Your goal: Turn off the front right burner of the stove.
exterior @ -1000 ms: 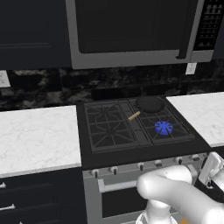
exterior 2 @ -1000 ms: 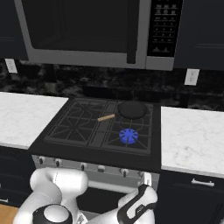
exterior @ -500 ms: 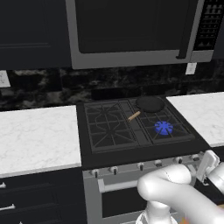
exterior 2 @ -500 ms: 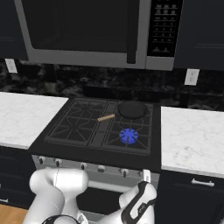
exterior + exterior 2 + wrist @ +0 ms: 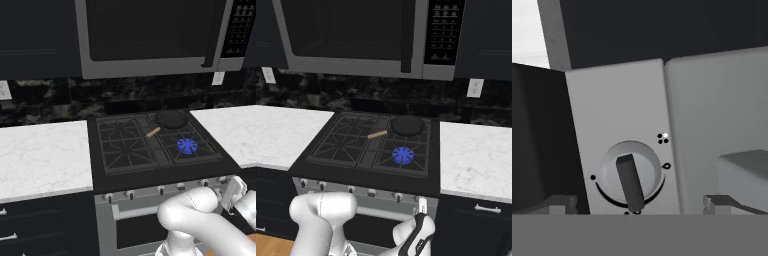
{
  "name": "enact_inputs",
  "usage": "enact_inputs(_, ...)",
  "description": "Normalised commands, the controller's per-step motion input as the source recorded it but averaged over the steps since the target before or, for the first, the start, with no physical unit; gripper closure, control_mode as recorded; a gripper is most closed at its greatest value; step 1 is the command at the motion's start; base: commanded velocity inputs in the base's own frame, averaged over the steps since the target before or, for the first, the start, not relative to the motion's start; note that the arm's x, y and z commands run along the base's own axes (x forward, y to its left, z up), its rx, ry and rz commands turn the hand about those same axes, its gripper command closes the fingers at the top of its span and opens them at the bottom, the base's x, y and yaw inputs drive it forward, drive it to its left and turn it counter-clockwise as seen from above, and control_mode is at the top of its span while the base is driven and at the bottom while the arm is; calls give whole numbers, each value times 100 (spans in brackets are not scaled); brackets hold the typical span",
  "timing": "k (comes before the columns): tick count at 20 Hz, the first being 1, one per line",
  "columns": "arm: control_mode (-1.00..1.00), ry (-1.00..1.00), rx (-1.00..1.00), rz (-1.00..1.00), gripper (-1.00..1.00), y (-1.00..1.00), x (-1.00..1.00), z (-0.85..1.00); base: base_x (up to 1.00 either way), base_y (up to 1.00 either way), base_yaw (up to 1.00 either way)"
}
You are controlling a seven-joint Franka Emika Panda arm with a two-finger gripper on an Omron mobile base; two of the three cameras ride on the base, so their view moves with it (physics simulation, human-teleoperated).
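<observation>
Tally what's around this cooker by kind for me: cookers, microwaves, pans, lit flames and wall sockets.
stove: 1
microwave: 1
frying pan: 1
lit front right burner: 1
wall sockets: 2
Total: 6

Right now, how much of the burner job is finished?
Done: the open pincer is lined up on a grey round knob with a dark bar handle on the steel front panel, not gripping it. Left: grip, turn. The blue star-shaped flame on the front right burner of the black gas stove is lit.
</observation>
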Motion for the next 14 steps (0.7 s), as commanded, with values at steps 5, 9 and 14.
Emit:
enact_inputs(5,-100,-6,0,0,-100,-32,9,-14,0,0,0)
enact_inputs(9,-100,-5,0,0,-100,-26,24,-5,0,0,0)
enact_inputs(14,-100,-13,-1,0,-100,-8,15,7,0,0,0)
